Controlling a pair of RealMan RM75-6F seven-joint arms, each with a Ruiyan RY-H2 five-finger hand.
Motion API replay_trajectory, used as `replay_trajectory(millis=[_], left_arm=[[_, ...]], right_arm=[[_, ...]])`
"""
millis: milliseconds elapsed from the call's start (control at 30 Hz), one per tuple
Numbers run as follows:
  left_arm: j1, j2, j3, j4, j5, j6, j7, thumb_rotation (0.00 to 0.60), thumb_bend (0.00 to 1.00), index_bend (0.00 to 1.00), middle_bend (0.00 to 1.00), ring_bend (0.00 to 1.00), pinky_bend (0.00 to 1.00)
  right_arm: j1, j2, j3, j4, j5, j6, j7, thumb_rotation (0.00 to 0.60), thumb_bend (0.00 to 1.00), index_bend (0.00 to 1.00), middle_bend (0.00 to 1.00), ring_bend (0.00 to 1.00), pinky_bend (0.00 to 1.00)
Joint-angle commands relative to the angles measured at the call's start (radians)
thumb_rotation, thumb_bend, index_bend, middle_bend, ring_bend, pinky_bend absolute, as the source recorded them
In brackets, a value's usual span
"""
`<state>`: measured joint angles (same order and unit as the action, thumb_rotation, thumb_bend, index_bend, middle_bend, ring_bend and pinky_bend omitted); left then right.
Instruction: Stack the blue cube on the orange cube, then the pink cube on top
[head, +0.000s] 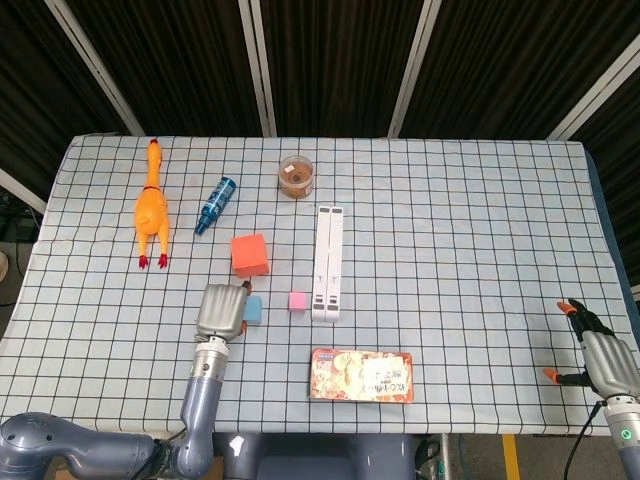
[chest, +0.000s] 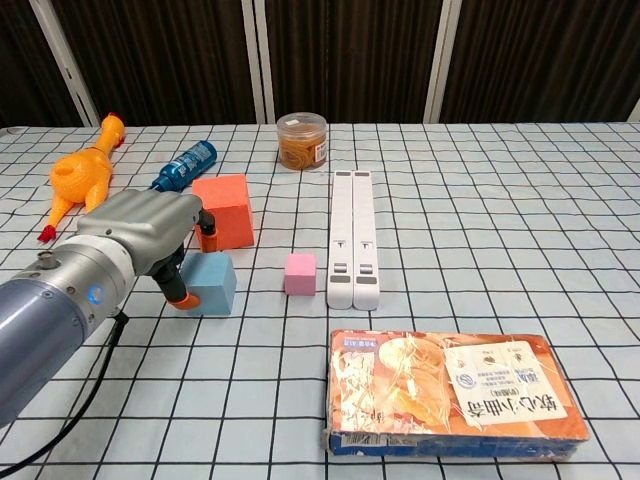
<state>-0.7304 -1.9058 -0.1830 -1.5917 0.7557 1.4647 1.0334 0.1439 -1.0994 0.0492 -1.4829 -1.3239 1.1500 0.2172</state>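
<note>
Nearest the cameras, on the worktop (chest: 480, 250): snack box (chest: 455, 393), flat, well apart from the cubes, no bearing on the job yet.

At left, a row back: left hand (chest: 140, 235) at the blue cube's left side, palm down. Fingers (chest: 181, 296) curled beside the cube's left face, one orange tip low at its near-left edge, another tip (chest: 208, 241) up behind it, in the gap toward the orange cube. Touching or just short of touching: cannot tell. Cube sits square on the cloth, not lifted; not clearly clamped.

Risks, as judged:
- Close with only one side engaged, and the cube gets shoved right toward the pink cube (chest: 300, 273), or tipped.
- Rear fingertip close to the orange cube (chest: 224, 209); a careless squeeze or lift could nudge the base out of place.
- Shallow hold at the cube's left edge, likely to twist or drop on the way up.

Pink cube just right of blue, apart from it, close beside the white bar (chest: 352, 238). Orange cube directly behind blue, nothing on it.

Far right edge, head view: right hand (head: 605, 362) idle, fingers spread, holding nothing.

Farther back: blue bottle (chest: 184, 165), rubber chicken (chest: 82, 171), jar (chest: 301, 140).
</note>
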Motion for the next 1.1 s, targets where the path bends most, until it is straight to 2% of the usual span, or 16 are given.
replay_trajectory(millis=[33, 200, 333, 533, 767, 967, 1100], left_arm=[[0.002, -0.004, -0.001, 0.006, 0.007, 0.006, 0.003, 0.600, 0.32, 0.47, 1.00, 0.84, 0.85], [0.013, 0.000, -0.005, -0.005, 0.025, 0.014, -0.009, 0.600, 0.40, 0.49, 1.00, 0.84, 0.86], [0.021, 0.015, -0.015, -0.034, 0.030, 0.015, -0.016, 0.600, 0.40, 0.49, 1.00, 0.84, 0.86], [0.035, 0.084, -0.053, -0.167, 0.029, 0.029, -0.021, 0.600, 0.39, 0.48, 1.00, 0.84, 0.86], [0.029, 0.155, -0.172, -0.335, -0.015, 0.143, 0.052, 0.600, 0.38, 0.48, 1.00, 0.84, 0.86], [-0.002, 0.158, -0.283, -0.386, -0.052, 0.244, 0.107, 0.600, 0.38, 0.48, 1.00, 0.85, 0.86], [-0.029, 0.157, -0.334, -0.398, -0.099, 0.253, 0.129, 0.600, 0.38, 0.48, 1.00, 0.85, 0.86]], right_arm=[[-0.002, 0.004, -0.002, -0.004, -0.003, 0.000, 0.009, 0.600, 0.04, 0.12, 0.05, 0.10, 0.21], [0.000, 0.001, -0.003, -0.001, -0.008, 0.000, 0.011, 0.600, 0.04, 0.12, 0.05, 0.10, 0.21], [0.000, 0.002, -0.003, 0.000, -0.008, -0.001, 0.014, 0.600, 0.04, 0.12, 0.05, 0.10, 0.21], [0.000, 0.000, -0.004, -0.001, -0.006, 0.001, 0.003, 0.600, 0.04, 0.12, 0.05, 0.10, 0.21], [0.002, 0.000, -0.005, -0.007, -0.004, -0.002, -0.009, 0.600, 0.04, 0.12, 0.05, 0.10, 0.21], [0.004, -0.001, -0.006, -0.011, -0.001, -0.006, -0.016, 0.600, 0.04, 0.12, 0.05, 0.10, 0.21], [0.004, 0.001, -0.007, -0.014, -0.003, -0.006, -0.016, 0.600, 0.04, 0.12, 0.05, 0.10, 0.21]])
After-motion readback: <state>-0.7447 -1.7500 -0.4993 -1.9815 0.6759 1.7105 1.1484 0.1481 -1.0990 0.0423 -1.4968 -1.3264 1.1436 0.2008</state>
